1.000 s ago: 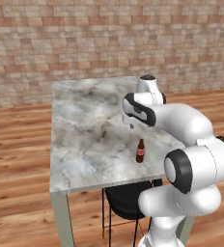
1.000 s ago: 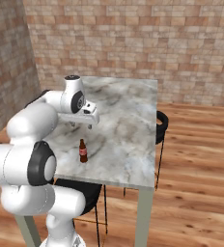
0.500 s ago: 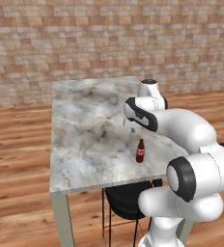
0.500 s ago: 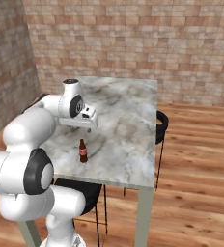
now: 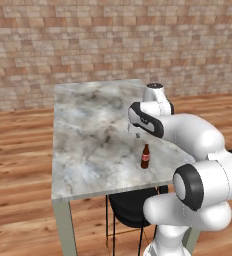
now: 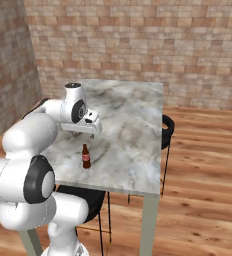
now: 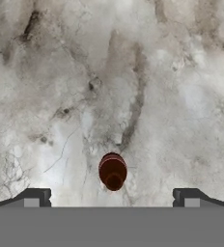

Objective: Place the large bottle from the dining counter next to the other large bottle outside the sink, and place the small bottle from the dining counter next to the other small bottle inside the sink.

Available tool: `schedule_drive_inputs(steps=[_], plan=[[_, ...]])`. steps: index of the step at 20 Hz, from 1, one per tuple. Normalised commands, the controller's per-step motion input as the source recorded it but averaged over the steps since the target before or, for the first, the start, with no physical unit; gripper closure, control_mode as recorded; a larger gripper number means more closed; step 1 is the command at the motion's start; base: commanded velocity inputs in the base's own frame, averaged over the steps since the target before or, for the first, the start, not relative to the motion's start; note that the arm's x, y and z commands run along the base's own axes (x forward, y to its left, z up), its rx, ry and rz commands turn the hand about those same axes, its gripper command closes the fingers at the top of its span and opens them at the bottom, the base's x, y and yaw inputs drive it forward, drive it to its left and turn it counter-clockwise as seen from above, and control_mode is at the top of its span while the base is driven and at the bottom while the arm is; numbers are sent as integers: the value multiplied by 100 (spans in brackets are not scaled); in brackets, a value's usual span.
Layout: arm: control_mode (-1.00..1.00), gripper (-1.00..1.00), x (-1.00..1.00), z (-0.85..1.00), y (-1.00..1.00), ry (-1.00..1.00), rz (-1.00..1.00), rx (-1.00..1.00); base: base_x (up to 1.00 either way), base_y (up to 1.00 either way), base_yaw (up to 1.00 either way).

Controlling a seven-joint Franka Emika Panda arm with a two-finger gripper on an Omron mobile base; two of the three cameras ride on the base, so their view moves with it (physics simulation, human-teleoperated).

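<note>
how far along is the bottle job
Done: the pictures cannot show it; no large bottle stands on the dining counter. In hand: nothing yet. The open gripper hangs above the small bottle, which stands upright between its fingertips as the hand view sees it. Left: lower, grasp it, and carry it to the sink.

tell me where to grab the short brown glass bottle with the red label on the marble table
Grip the short brown glass bottle around its neck or upper body, coming straight down. It stands upright on the marbled stone table, and the open gripper already looks down on its cap, one fingertip on each side.
</note>
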Motion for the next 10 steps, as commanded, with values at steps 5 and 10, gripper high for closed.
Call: schedule_drive_inputs(steps=[5,10], plan=[[-100,-100,0,-5,0,0,0,0,0,0,0],[-100,-100,0,-25,0,0,0,0,0,0,0]])
